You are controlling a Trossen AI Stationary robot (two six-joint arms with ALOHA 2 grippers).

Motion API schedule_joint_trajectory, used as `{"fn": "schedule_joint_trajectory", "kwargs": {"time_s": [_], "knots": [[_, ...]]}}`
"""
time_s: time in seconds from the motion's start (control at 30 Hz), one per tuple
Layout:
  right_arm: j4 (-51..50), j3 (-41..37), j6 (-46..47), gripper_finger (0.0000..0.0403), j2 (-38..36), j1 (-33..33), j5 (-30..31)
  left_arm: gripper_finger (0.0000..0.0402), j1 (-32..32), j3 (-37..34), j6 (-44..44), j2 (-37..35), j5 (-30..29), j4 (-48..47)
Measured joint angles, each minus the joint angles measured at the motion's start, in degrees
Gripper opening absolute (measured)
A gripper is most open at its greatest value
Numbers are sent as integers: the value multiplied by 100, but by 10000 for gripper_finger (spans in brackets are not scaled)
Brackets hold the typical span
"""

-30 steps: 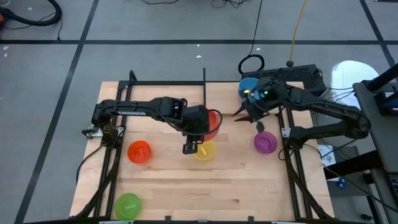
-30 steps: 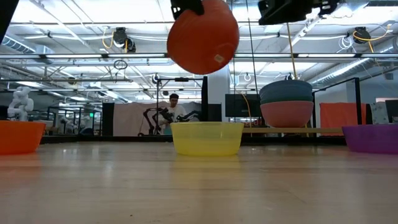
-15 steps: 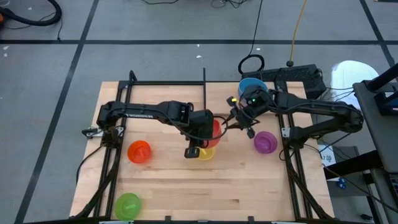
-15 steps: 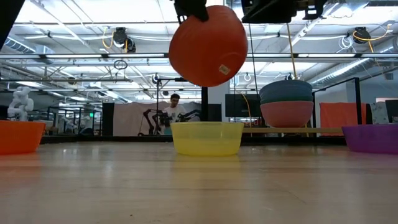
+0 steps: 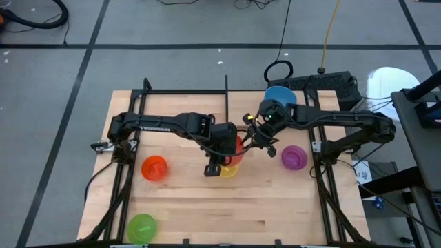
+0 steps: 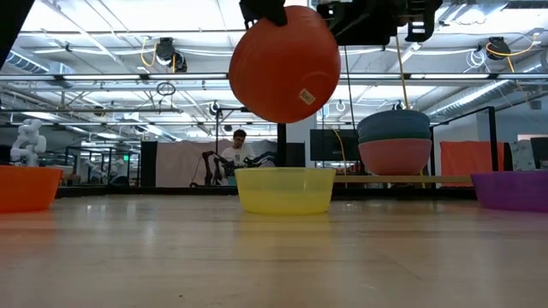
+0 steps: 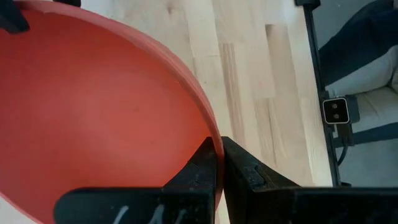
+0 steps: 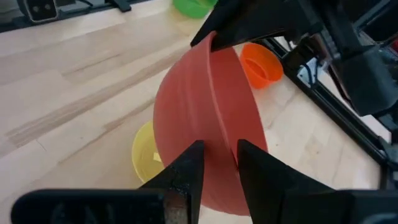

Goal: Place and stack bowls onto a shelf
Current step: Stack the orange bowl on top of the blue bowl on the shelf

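The red bowl (image 6: 284, 64) hangs tilted in the air above the yellow bowl (image 6: 284, 190), which stands on the table. My left gripper (image 7: 217, 144) is shut on the red bowl's rim near the table's middle (image 5: 224, 145). My right gripper (image 8: 217, 157) is open and has come in from the table's right (image 5: 257, 135). Its fingers stand on either side of the red bowl's (image 8: 205, 130) rim, opposite the left gripper. A teal bowl sits upright in a pink bowl (image 6: 394, 141) on the shelf (image 6: 445, 179). My left gripper pinches the red bowl's rim (image 7: 211, 134), one finger inside the bowl and one outside. The bowl is lifted clear and hangs tilted on its side below the fingers. My right gripper straddles the rim (image 8: 225, 134); whether its fingers touch it I cannot tell.
An orange bowl (image 5: 154, 167), a green bowl (image 5: 142, 226) and a purple bowl (image 5: 294, 157) stand on the tabletop. Black frame bars (image 5: 186, 91) run along the far and side edges. Bare wood lies toward the near edge (image 5: 227, 207).
My right gripper has moved toward the table's left and come up to the red bowl, its fingers now around the rim. My left gripper has carried the bowl slightly toward the table's near edge, and the bowl has tipped a little while staying lifted.
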Motion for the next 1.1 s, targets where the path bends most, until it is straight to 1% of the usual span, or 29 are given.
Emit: {"fn": "schedule_joint_trajectory", "kwargs": {"time_s": [0.17,0.4,0.5,0.63,0.73,0.8,0.93,1.1], "knots": [[-104,2,39,89,132,55,-552,8,-9,-2,74,0,59,17],[-138,4,38,84,318,111,-688,8,-7,-2,105,4,24,4],[-148,4,-1,64,384,114,-687,8,-7,-2,103,4,-36,-2],[-201,1,-105,17,447,120,-646,8,2,-2,107,4,-88,-31],[-258,-4,-301,9,448,128,-539,8,14,-2,150,2,-174,-30],[-259,-5,-346,7,447,127,-536,19,7,-2,171,-5,-251,-17],[-260,-16,-301,2,462,135,-491,59,29,20,43,-39,-406,192],[-327,-7,-305,1,451,132,-462,90,75,18,-138,-28,-368,359]]}}
